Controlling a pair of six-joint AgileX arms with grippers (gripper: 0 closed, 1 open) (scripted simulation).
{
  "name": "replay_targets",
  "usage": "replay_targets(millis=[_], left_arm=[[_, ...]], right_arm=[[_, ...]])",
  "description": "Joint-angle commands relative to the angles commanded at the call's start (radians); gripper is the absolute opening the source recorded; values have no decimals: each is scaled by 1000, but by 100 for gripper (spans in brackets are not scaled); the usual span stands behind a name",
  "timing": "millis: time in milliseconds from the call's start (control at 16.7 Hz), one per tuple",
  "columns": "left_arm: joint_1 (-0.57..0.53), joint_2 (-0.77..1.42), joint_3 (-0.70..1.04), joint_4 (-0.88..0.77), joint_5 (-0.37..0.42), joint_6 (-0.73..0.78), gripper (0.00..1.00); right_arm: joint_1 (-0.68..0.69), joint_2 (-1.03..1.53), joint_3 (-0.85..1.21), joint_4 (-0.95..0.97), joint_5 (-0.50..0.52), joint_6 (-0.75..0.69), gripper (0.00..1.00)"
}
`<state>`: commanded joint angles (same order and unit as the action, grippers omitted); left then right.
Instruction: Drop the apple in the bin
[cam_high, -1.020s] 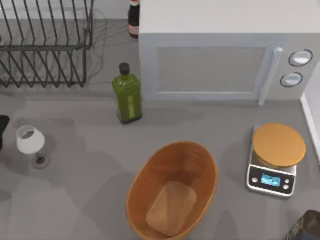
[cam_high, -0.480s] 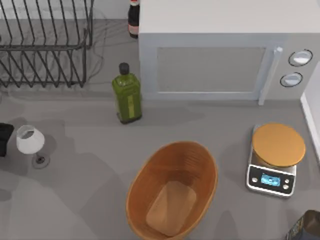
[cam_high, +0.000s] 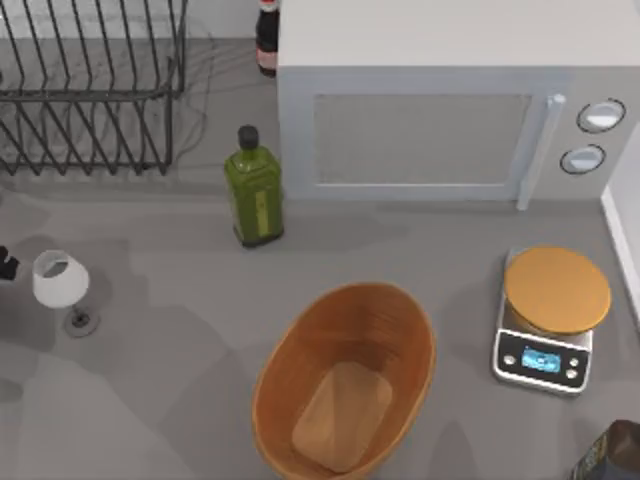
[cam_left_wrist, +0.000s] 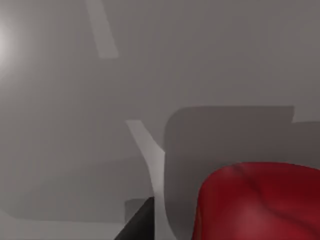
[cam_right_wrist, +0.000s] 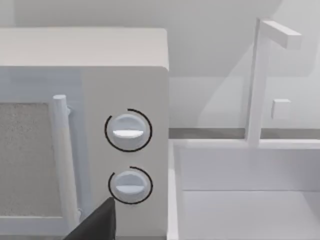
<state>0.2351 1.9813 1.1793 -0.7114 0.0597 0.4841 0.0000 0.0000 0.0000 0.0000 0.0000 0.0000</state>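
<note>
The apple (cam_left_wrist: 260, 202) is a bright red round shape close in front of the left wrist camera, resting low over the grey tabletop. A dark part of my left gripper (cam_left_wrist: 137, 222) shows just beside it; a sliver of that gripper (cam_high: 6, 265) sits at the table's far left edge, left of the wine glass. The bin (cam_high: 400, 320), an oval light-brown wooden basket with a paler flat bottom, stands at the front centre with nothing inside. My right gripper (cam_high: 612, 455) is out of the top camera's view.
A white wine glass (cam_high: 60, 285) stands near the left edge. A green bottle (cam_high: 254, 190) stands in front of the microwave (cam_high: 420, 140), a wire dish rack (cam_high: 90, 90) at the back left, and an orange-topped kitchen scale (cam_high: 552, 315) on the right.
The dark part of my left arm at the table's left edge has drawn back leftward and shows less than half a second ago. The right arm has not moved.
</note>
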Motion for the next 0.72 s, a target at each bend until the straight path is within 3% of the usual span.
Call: replay_targets(millis=[300, 720], left_arm=[[0, 0, 0, 0, 0, 0, 2], [0, 0, 0, 0, 0, 0, 0]], right_arm=[[0, 0, 0, 0, 0, 0, 100], [0, 0, 0, 0, 0, 0, 100]])
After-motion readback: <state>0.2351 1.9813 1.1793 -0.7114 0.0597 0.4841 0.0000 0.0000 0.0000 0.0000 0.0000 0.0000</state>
